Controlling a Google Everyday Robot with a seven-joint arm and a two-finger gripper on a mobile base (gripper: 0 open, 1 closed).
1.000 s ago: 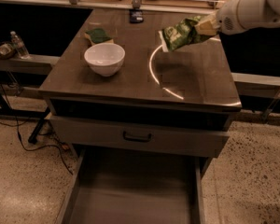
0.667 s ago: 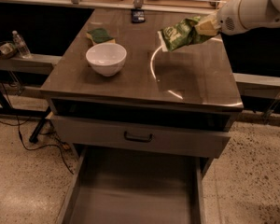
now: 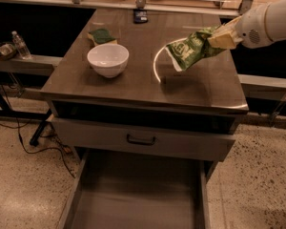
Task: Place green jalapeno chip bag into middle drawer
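Gripper [image 3: 219,38] to the right of the white bowl [image 3: 107,59], jaws clamped on one end of the crinkly green jalapeno chip bag [image 3: 189,49], which hangs above the glossy worktop [image 3: 200,87]. Flat green sponge [image 3: 102,35] just behind the bowl. Middle drawer [image 3: 133,204], a bare grey metal box, stands open below the bowl, with a handled drawer front [image 3: 140,140] between them.

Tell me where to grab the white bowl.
Its rim, from above on the near side: the bowl sits upright, mouth open, thin wall to pinch; the sponge lies behind it. The gripper is at upper right, shut on the chip bag.
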